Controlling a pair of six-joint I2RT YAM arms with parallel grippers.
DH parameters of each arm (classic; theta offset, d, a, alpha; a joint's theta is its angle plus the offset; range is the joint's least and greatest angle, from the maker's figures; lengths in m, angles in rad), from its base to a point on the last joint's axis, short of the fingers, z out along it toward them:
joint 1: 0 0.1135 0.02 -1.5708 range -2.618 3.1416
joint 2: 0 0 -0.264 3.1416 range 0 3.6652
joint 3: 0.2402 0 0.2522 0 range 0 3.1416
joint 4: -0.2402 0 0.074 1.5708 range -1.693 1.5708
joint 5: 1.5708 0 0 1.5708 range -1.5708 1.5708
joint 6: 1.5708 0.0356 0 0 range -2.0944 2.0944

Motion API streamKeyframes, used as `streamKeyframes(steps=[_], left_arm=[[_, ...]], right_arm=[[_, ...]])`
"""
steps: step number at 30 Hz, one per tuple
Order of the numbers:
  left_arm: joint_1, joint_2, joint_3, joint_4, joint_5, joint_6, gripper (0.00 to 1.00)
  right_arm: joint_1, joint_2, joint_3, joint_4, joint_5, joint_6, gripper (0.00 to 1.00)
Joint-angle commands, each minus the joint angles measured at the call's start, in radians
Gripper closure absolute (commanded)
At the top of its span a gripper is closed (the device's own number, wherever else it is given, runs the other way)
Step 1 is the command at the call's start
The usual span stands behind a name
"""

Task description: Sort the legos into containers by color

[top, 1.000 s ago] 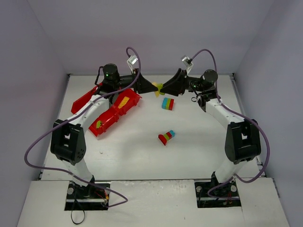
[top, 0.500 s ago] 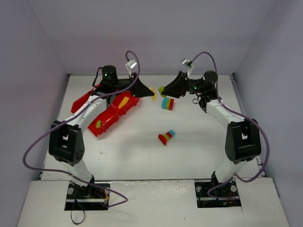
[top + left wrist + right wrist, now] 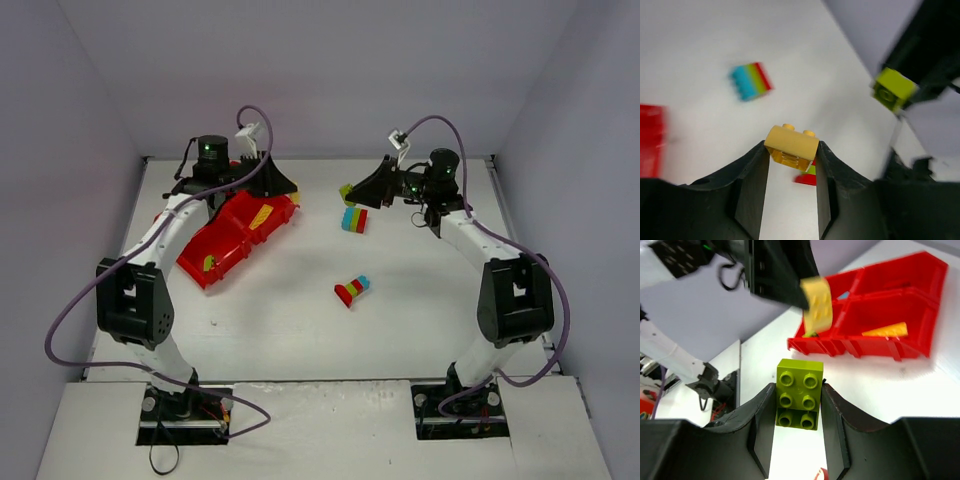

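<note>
Left arm reaches into the upper left of the top view, with the left gripper (image 3: 791, 152) over the far end of the red tray (image 3: 228, 235). Its wrist cam shows one yellow brick (image 3: 791, 142) pinched between the fingers. Mid-frame there are two loose multicolour stacks, a striped stack (image 3: 354, 219) and a second stack (image 3: 351, 290) below it. Right arm stretches to the upper right, and the right gripper (image 3: 798, 390) is clamped on one lime green brick (image 3: 797, 402). Its cam also catches a yellow wedge (image 3: 885, 330) lying in one tray compartment.
</note>
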Motion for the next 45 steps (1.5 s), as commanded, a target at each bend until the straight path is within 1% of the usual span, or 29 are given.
streamKeyframes(steps=[1,3,4,7,10,14,24,45], left_arm=[[0.037,-0.027,0.148,-0.205,-0.413,0.153,0.93],[0.037,-0.004,0.177,-0.256,-0.518,0.185,0.93],[0.037,0.006,0.203,-0.268,-0.610,0.189,0.93],[0.037,0.035,0.232,-0.287,-0.696,0.206,0.93],[0.035,0.052,0.243,-0.301,-0.730,0.219,0.93],[0.034,0.066,0.242,-0.308,-0.755,0.228,0.93],[0.034,0.085,0.239,-0.324,-0.790,0.242,0.93],[0.034,0.122,0.268,-0.347,-0.816,0.245,0.93]], right_arm=[[-0.005,-0.094,0.046,-0.182,0.081,-0.188,1.00],[-0.005,-0.110,0.046,-0.252,0.121,-0.248,1.00],[-0.005,-0.116,0.042,-0.268,0.132,-0.262,1.00],[-0.005,-0.134,0.032,-0.317,0.163,-0.293,1.00],[-0.006,-0.150,0.026,-0.335,0.184,-0.311,1.00],[-0.005,-0.166,0.014,-0.366,0.201,-0.331,1.00],[-0.003,-0.171,-0.006,-0.374,0.221,-0.334,1.00],[-0.005,-0.186,-0.030,-0.381,0.238,-0.341,1.00]])
